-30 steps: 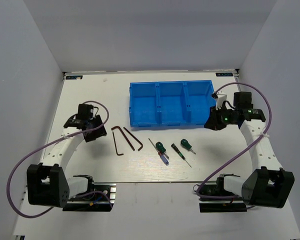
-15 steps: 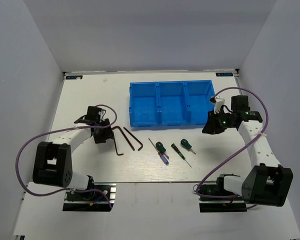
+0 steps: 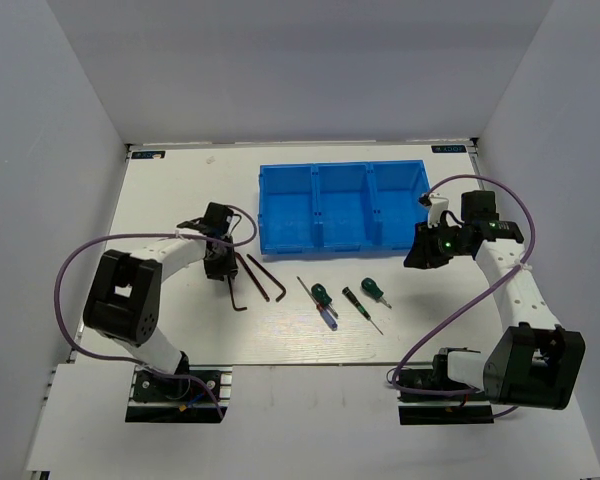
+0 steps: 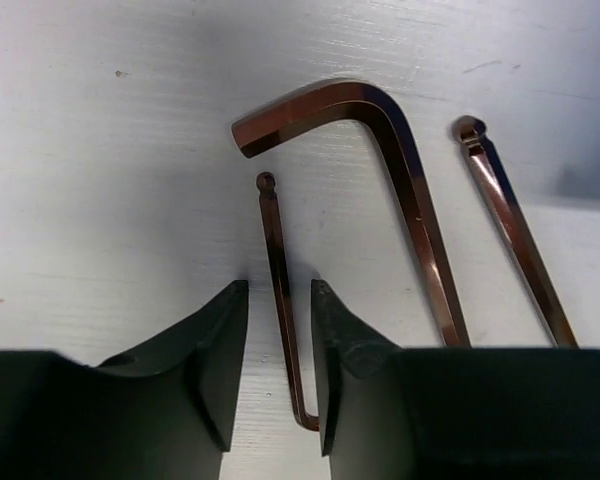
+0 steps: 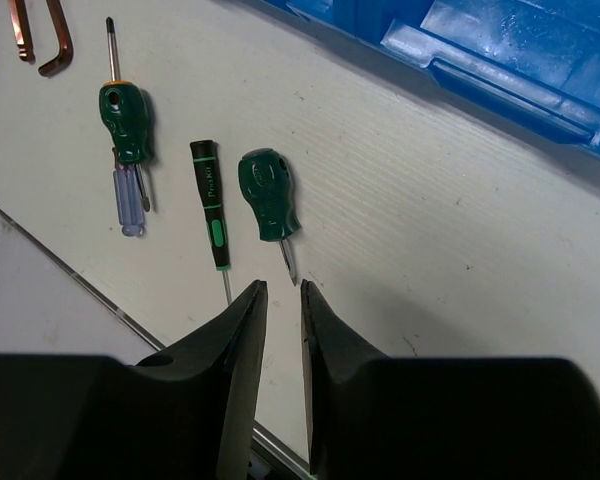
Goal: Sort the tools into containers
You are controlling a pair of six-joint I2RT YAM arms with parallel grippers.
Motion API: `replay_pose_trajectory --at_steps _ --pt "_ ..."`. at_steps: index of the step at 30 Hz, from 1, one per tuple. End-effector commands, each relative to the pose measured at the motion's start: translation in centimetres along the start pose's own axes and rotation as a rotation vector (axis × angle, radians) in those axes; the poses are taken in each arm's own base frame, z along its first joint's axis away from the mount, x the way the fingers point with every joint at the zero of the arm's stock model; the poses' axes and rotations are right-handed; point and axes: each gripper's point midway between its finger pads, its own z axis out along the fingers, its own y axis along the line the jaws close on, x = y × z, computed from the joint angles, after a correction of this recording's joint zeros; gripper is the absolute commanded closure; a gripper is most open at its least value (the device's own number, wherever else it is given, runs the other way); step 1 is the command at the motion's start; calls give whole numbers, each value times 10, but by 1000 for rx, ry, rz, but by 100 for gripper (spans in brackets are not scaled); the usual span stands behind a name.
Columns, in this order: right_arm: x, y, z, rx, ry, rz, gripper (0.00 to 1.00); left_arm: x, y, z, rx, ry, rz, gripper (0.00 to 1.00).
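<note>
A thin hex key lies on the table between the fingers of my left gripper, which is open with a gap on both sides. A thick L-shaped hex key and another shaft lie just to the right. From above, the left gripper hangs over the hex keys. My right gripper stands narrowly open and empty just short of a stubby green screwdriver. Beside it lie a thin black-green screwdriver, a second green one and a blue-handled one. The blue tray of containers holds nothing visible.
The right gripper hovers by the tray's front right corner. The screwdrivers lie in a loose row in front of the tray. The table's front edge runs just above the arm bases, and white walls close in on both sides.
The left arm has swung right from the table's left side onto the hex keys, its jaws narrowing. The right gripper has opened slightly and edged down-left.
</note>
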Motion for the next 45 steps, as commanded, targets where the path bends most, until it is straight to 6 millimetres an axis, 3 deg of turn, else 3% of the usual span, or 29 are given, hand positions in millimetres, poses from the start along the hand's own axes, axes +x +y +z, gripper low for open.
replay_pose_trajectory --at_steps 1,6,9,11,13,16,17,20,23,25,28,32,33,34,36,37,39,40,43,45 --pt "-6 -3 0 8 -18 -19 74 25 26 6 -195 85 30 60" --pt "-9 -3 0 8 -24 -20 74 51 33 9 -266 153 53 63" --pt "-10 -2 1 2 -29 -19 74 64 30 17 -262 173 51 75" --pt "-11 -2 0 -2 -30 -19 74 67 29 19 -253 178 37 91" --pt "-9 -1 -1 -5 -25 -29 74 72 28 20 -256 184 39 100" --pt "-7 4 -4 -23 -24 -59 66 47 13 -2 -198 109 13 100" --pt "-6 6 -4 -34 -20 -63 62 29 -1 -13 -149 64 3 100" --pt "-3 9 -3 -48 -22 -82 61 -20 -43 -69 60 -109 71 100" --pt "-5 11 -2 -61 -31 -78 61 -60 -74 -126 223 -270 174 100" --pt "-5 11 -2 -66 -27 -70 61 -74 -83 -148 266 -331 226 100" --pt "-8 14 -1 -88 -29 -60 61 -102 -122 -188 460 -473 325 100" --pt "-14 19 1 -124 -41 -73 74 -138 -164 -188 574 -516 355 100" --pt "-15 22 1 -136 -38 -84 85 -144 -177 -163 569 -473 348 100" --pt "-20 22 0 -133 -44 -93 92 -162 -188 -169 586 -507 341 100" --pt "-25 23 0 -132 -47 -120 100 -177 -198 -154 559 -506 299 100" --pt "-30 21 -2 -118 -56 -130 100 -192 -205 -138 514 -515 290 100" --pt "-31 30 1 -131 -43 -174 100 -195 -210 -121 476 -486 278 100" --pt "-35 31 0 -126 -50 -191 94 -206 -209 -120 442 -504 266 100" --pt "-35 32 0 -116 -46 -205 80 -202 -204 -90 356 -448 261 98" --pt "-33 32 1 -116 -42 -207 73 -199 -206 -87 344 -441 277 76"
